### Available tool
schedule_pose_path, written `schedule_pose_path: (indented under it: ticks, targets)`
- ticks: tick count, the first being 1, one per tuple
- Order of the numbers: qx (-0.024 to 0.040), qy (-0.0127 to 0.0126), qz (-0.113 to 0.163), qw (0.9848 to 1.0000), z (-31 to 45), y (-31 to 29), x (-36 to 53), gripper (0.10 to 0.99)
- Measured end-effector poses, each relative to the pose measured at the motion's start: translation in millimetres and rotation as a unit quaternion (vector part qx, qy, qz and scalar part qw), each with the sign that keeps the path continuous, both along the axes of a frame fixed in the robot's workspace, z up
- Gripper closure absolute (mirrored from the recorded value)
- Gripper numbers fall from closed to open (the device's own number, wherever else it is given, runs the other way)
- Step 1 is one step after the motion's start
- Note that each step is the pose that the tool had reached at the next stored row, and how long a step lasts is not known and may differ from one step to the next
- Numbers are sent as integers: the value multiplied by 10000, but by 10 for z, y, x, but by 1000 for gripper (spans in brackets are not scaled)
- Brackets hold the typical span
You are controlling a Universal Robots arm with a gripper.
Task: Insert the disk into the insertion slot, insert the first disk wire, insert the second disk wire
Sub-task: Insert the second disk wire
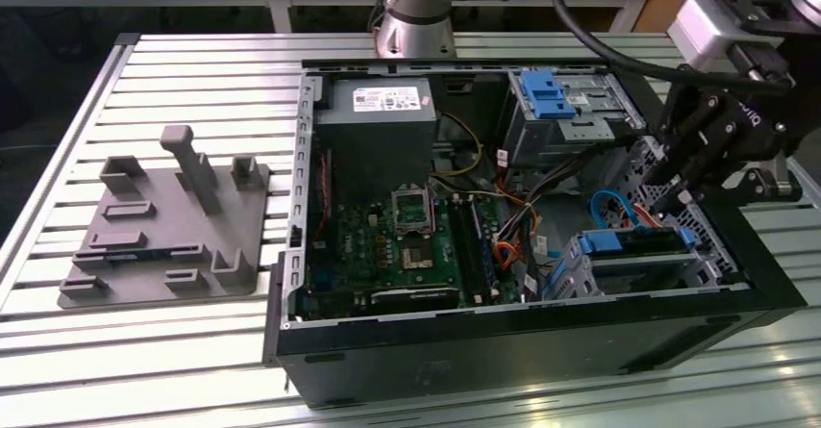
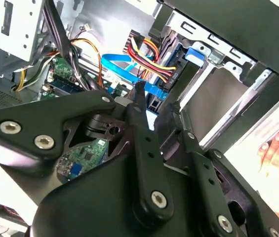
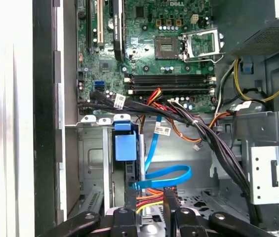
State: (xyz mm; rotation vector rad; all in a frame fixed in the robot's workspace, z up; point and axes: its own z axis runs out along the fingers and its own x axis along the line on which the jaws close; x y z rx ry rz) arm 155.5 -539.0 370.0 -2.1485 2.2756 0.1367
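The disk (image 1: 632, 243), in its bright blue carrier, sits inside the insertion slot (image 1: 699, 266), a silver cage at the case's corner on the exterior view's right. In the first wrist view the disk (image 3: 126, 147) shows edge-on. My gripper (image 1: 670, 197) hangs just behind the disk. Its fingertips (image 2: 139, 95) are part open near a flat blue disk wire (image 2: 122, 66), which loops across the case floor (image 3: 165, 175). A red and yellow wire bundle (image 2: 151, 55) runs to the disk's rear beside it, and the same bundle (image 3: 148, 200) passes between my fingers.
The open computer case (image 1: 513, 351) lies on a slatted table. Inside are the motherboard (image 1: 410, 245), a power supply (image 1: 379, 120) and a grey bay with a blue latch (image 1: 552, 96). A grey fixture (image 1: 167, 226) stands on the exterior view's left. A hand (image 2: 277, 153) rests outside the case.
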Motion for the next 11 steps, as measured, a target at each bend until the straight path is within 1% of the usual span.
schedule_pose_path:
  ticks: [2, 6, 9, 10, 11]
  targets:
    - [-22, 0, -10, 10000, 34, 24, 1, 733]
    - [-38, 0, -35, 10000, 152, 55, 2, 745]
    - [-37, 0, -36, 10000, 158, 56, 2, 933]
    - [-37, 0, -36, 10000, 159, 56, 2, 933]
    - [-38, 0, -36, 10000, 159, 56, 2, 984]
